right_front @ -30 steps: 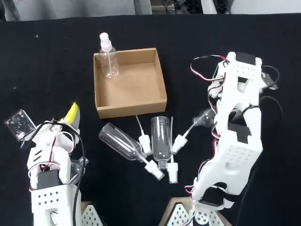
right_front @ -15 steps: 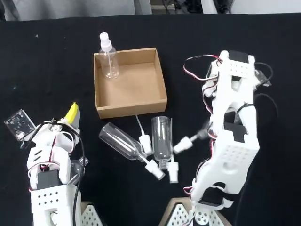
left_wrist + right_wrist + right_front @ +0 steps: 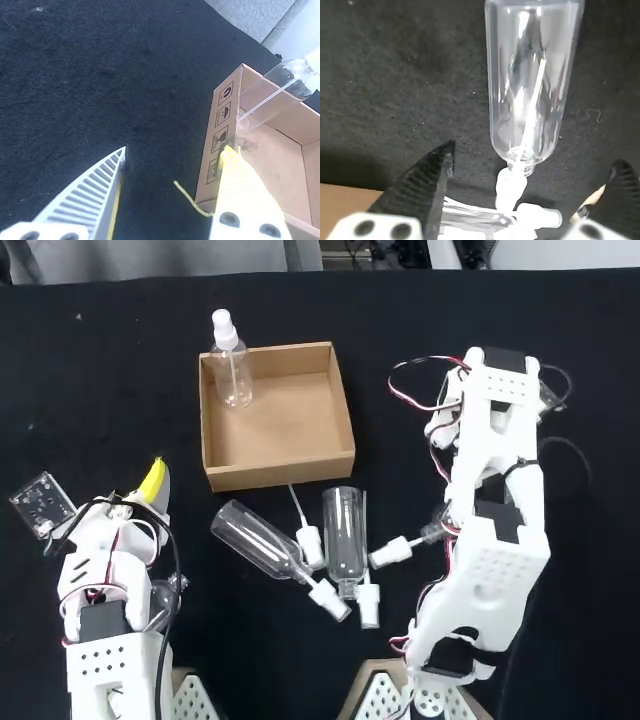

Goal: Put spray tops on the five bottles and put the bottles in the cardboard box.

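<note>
A: Right gripper [image 3: 532, 157]: fingers wide apart, nothing held. Clear bottle [image 3: 532, 75] lies on its side past the tips, centred on the gap, neck toward the gripper.
B: Tops?
A: One spray top [image 3: 510, 187] sits at that neck; can't tell if it's seated. What looks like a second bottle [image 3: 470, 216] lies crosswise, closer to the finger roots.
B: Risk?
A: Roll, probably. The body is round and slick, so if one finger lands first it'd kick the bottle sideways into the crowded tops.
B: Left side?
A: Left gripper [image 3: 175, 150]: fingers apart too, empty. Cardboard box [image 3: 220, 120] wall is just past the yellow finger [image 3: 240, 185], with a capped bottle [image 3: 236, 380] standing in a box corner. A nudge there would shift the box and could topple that bottle.
</note>
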Tool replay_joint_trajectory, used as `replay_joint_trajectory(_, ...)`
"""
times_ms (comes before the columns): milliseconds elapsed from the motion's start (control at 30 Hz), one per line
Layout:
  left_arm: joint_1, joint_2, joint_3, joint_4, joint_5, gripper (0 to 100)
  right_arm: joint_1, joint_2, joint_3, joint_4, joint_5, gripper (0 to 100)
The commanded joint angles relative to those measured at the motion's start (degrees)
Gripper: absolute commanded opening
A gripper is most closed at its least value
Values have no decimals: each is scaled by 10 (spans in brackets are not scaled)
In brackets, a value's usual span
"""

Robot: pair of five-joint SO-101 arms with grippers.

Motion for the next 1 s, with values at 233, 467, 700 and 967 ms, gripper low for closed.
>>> replay_joint_trajectory(233, -6, -7, -4, -3, 2, 278, -9, -136, 9, 18, 274, 407)
replay_joint_trajectory(467, -6, -7, -4, -3, 2, 278, 25, -170, 23, 18, 469, 407)
replay_joint_trajectory(700, -6, -7, -4, -3, 2, 278, 32, -172, 37, 18, 586, 407)
replay_joint_trajectory(967, -6, -7, -4, -3, 2, 278, 32, -175, 65, 18, 793, 410)
